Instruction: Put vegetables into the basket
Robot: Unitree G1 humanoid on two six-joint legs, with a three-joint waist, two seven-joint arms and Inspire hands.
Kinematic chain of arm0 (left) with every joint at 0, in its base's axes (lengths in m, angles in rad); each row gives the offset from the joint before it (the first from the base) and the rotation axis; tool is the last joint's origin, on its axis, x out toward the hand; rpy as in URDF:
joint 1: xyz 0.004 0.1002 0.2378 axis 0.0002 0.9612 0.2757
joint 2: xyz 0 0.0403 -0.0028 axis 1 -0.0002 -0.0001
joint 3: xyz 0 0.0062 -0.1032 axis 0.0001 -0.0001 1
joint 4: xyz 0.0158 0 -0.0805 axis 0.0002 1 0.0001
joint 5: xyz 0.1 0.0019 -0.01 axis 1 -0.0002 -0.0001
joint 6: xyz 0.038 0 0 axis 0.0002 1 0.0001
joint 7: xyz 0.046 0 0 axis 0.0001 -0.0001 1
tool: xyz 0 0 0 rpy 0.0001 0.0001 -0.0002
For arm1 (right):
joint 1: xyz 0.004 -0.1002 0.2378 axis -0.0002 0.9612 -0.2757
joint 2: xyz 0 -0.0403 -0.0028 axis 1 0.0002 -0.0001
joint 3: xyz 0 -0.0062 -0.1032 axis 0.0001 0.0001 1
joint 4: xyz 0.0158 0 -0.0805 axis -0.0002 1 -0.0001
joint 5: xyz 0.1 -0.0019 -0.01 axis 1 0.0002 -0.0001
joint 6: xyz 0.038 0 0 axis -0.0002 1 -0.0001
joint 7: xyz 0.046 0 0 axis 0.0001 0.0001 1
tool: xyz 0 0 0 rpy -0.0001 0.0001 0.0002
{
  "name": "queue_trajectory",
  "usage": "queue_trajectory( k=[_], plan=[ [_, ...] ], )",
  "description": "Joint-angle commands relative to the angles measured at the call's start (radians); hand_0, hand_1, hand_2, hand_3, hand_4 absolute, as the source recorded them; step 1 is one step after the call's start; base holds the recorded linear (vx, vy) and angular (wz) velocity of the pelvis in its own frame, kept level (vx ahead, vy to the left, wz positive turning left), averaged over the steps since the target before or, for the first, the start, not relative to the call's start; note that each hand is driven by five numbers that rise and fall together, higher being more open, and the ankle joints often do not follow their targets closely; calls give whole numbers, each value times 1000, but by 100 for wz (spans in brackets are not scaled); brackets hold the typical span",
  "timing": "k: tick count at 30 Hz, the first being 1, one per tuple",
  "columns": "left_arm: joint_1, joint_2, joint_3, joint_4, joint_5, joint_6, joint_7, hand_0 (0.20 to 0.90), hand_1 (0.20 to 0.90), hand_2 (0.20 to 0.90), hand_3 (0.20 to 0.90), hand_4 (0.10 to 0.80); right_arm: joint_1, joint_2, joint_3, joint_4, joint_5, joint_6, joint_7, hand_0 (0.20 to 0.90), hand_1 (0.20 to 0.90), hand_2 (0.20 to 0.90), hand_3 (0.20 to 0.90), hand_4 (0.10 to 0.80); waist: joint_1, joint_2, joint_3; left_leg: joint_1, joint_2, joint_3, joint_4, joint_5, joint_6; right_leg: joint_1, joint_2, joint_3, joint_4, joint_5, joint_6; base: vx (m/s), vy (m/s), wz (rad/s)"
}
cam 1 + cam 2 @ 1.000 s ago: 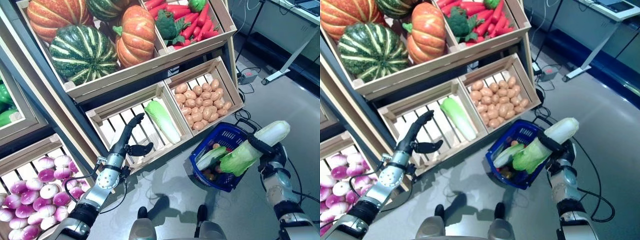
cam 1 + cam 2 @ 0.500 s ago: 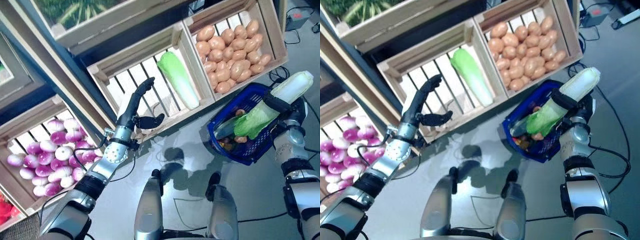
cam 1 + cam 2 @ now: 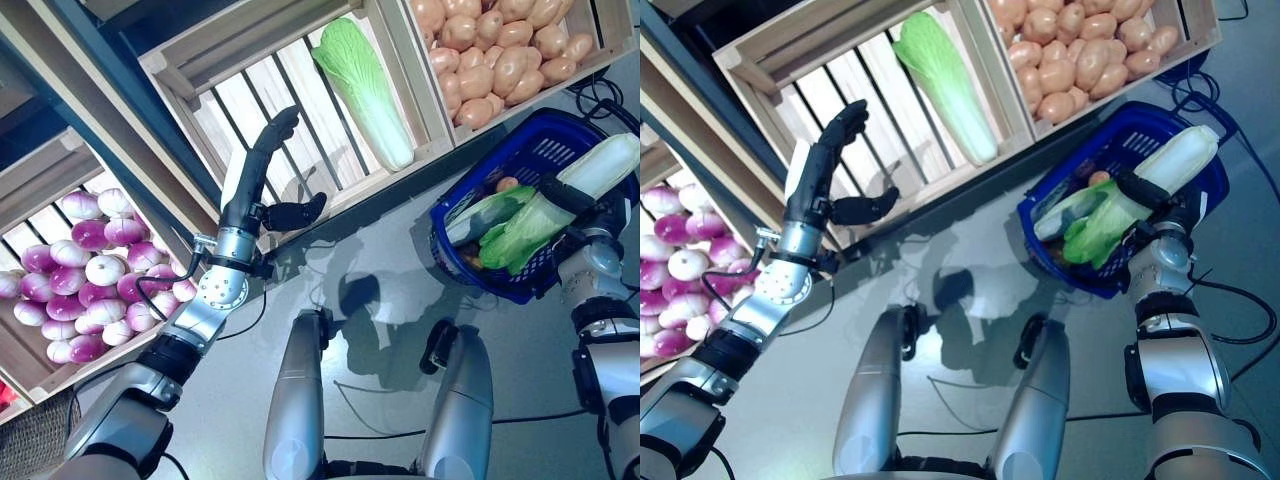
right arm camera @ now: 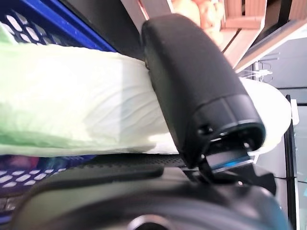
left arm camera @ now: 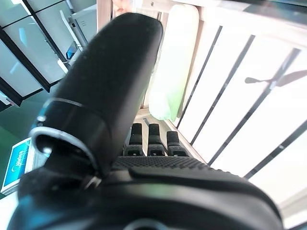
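Napa cabbage (image 3: 560, 205) is clasped in the right hand (image 3: 572, 198), leafy end inside the blue basket (image 3: 470, 255), long axis slanting upward across its rim. Left hand (image 3: 262, 180) hangs open near the slatted crate (image 3: 300, 60).

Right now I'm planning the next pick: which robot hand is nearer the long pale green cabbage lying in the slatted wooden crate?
Left. The left robot hand hovers open beside that cabbage, over the same crate; the right robot hand grips another cabbage over the blue basket.

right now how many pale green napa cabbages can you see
3: one pale green napa cabbage lies in the slatted wooden crate, one rests in the blue plastic basket, one is gripped by the right hand over it.
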Motion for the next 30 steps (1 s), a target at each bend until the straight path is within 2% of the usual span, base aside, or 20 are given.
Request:
queue_trajectory(
  k=[1, 7, 13, 16, 21, 23, 24, 25, 29, 30],
  plan=[
    [-118, 47, 36, -86, -34, -154, 56, 900, 900, 900, 900, 800, -128, -127, 11, 10, 62, -77, 30, 900, 900, 900, 900, 800, -1, 17, -50, 61, 16, -4, -58, -61, 5, 69, 7, 16, 27, -76, -50, 33, 0, -6],
    [-153, 89, 49, -80, -22, -161, 96, 900, 900, 900, 900, 800, -117, -142, 9, 34, 87, -11, 59, 900, 900, 900, 900, 800, -9, 9, -65, 78, 30, 1, -67, -59, 2, 78, 15, 19, 21, -76, -48, 51, 8, -3],
    [-223, 151, 40, -56, 85, -99, 166, 900, 900, 900, 900, 800, -122, -162, 18, 52, 92, 17, 84, 900, 900, 900, 900, 800, -17, 5, -79, 100, 40, 15, -98, -46, -1, 93, 23, 23, 0, -67, -44, 25, 7, -3],
    [-289, 220, 34, -21, 115, -7, 190, 900, 900, 900, 900, 800, -123, -171, 45, 48, 77, 24, 102, 900, 900, 900, 900, 800, -27, 3, -91, 120, 48, 27, -120, -37, -3, 108, 30, 27, -17, -63, -44, 57, 36, -4],
    [-381, 288, -5, 72, 209, 78, 249, 900, 900, 900, 900, 800, -134, -182, 65, 50, 89, 26, 128, 900, 900, 900, 900, 800, -40, 3, -102, 138, 56, 40, -142, -26, -4, 117, 35, 33, -32, -57, -45, 35, 36, -9],
    [-465, 331, -75, 161, 337, 189, 275, 900, 900, 900, 900, 800, -154, -184, 86, 43, 105, 16, 153, 900, 900, 900, 900, 800, -54, 4, -107, 144, 62, 49, -151, -21, -6, 120, 39, 40, -40, -54, -44, 18, 55, -6],
    [-479, 337, -88, 174, 362, 204, 285, 900, 900, 900, 900, 800, -157, -184, 88, 42, 107, 15, 159, 900, 900, 900, 900, 800, -56, 3, -107, 145, 63, 50, -152, -21, -6, 121, 40, 41, -41, -54, -44, 9, 56, -7],
    [-524, 354, -142, 228, 444, 252, 298, 900, 900, 900, 900, 800, -161, -184, 99, 35, 108, 17, 178, 900, 900, 900, 900, 800, -66, 5, -110, 146, 67, 55, -153, -20, -7, 121, 40, 42, -45, -50, -43, 4, 39, -8],
    [-668, 362, -317, 376, 584, 340, 293, 900, 900, 900, 900, 800, -163, -173, 139, 17, 119, 27, 223, 900, 900, 900, 900, 800, -91, 2, -110, 146, 78, 69, -155, -17, -10, 113, 41, 52, -52, -40, -40, 0, 67, -14],
    [-673, 361, -322, 378, 583, 340, 293, 900, 900, 900, 900, 800, -163, -173, 137, 18, 119, 27, 223, 900, 900, 900, 900, 800, -90, 0, -110, 146, 78, 70, -154, -17, -10, 113, 41, 52, -52, -40, -40, 3, 96, -13]
  ],
)
